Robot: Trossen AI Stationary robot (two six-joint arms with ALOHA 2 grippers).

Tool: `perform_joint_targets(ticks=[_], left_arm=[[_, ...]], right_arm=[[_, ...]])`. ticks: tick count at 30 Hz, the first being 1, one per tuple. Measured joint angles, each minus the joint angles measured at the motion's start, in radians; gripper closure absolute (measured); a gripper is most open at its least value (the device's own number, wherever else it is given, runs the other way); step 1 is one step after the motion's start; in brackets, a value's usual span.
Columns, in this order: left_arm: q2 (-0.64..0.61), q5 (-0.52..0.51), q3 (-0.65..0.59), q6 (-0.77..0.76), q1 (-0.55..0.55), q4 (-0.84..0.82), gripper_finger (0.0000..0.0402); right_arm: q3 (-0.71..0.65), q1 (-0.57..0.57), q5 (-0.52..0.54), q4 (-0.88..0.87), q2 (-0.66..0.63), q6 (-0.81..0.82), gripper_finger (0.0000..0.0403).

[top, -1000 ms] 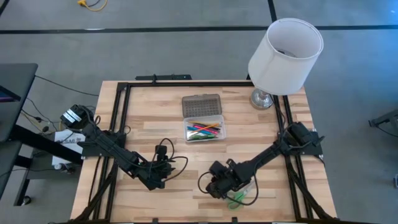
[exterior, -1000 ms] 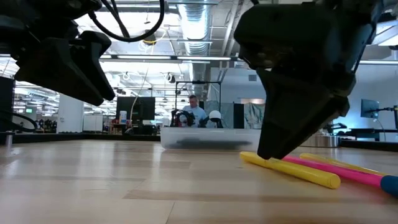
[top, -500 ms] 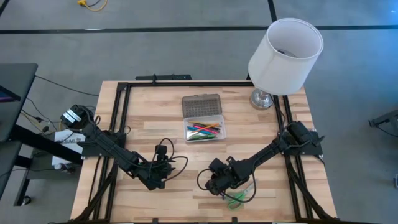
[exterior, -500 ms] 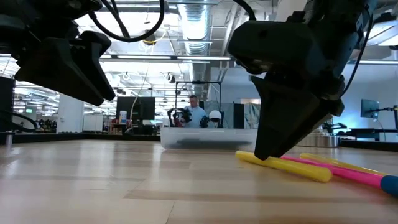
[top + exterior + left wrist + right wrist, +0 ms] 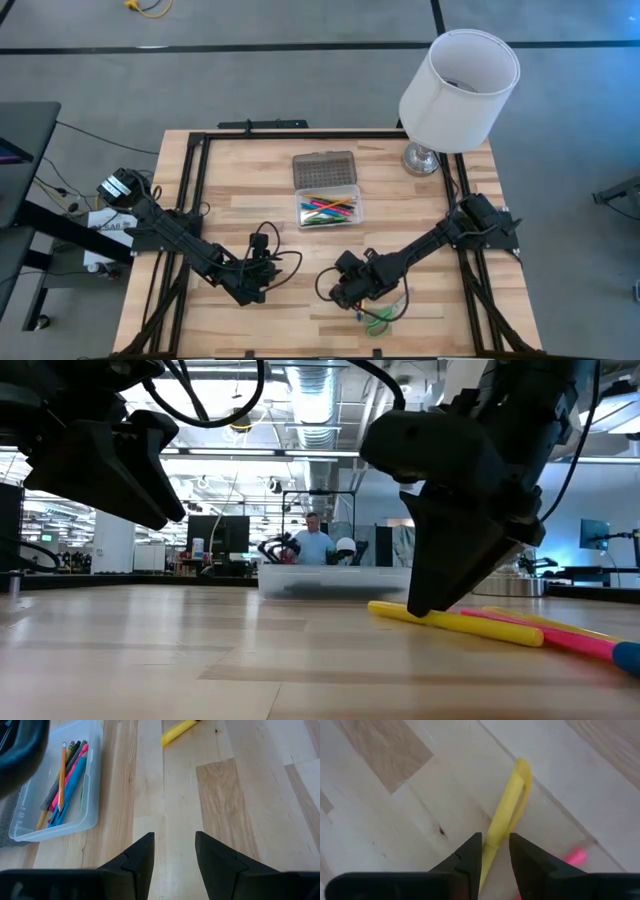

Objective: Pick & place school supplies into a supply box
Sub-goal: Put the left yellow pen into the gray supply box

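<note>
A yellow marker (image 5: 507,805) lies flat on the wooden table, with my right gripper (image 5: 495,851) part open around it, toward the table's near edge (image 5: 348,296). A pink marker (image 5: 565,640) lies just behind the yellow one. Green-handled scissors (image 5: 381,320) lie near the right gripper. The clear supply box (image 5: 328,211) stands mid-table with several pens inside, its dotted lid (image 5: 324,169) folded open behind it. My left gripper (image 5: 174,851) hovers open over bare wood, left of the right one (image 5: 262,282). My right gripper has the yellow marker's two long sides (image 5: 493,841) between its two part-open fingers, about a third along from one end (image 5: 428,616). The fingers come steeply from above and lie across the marker. The marker rests flat on the table.
A white lampshade on a metal foot (image 5: 458,88) stands at the far right corner. Black rails (image 5: 300,133) frame the table's edges. Bare wood lies between the two grippers and the box. A person (image 5: 316,542) shows in the room beyond the table.
The yellow marker has slid a little along the table toward its left edge, together with my right gripper's fingers, and stays flat on the wood. My left gripper has kept still.
</note>
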Motion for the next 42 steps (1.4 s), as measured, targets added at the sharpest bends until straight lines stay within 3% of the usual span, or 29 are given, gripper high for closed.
perform_joint_targets(ticks=[11, 16, 22, 42], left_arm=[[0.0, 0.0, 0.0, 0.0, 0.0, 0.0, 0.0264], [0.0, 0.001, 0.0, 0.0, 0.0, 0.0, 0.0264], [0.0, 0.002, 0.0, 0.0, 0.0, -0.002, 0.0264], [0.0, 0.003, 0.0, -0.014, 0.0, -0.012, 0.0264]], right_arm=[[0.005, -0.017, -0.014, 0.006, 0.025, -0.004, 0.0334], [0.01, -0.044, -0.089, -0.01, 0.057, -0.035, 0.0335], [0.011, -0.069, -0.095, -0.02, 0.054, -0.056, 0.0335], [0.096, -0.093, -0.133, -0.101, 0.06, -0.436, 0.0377]])
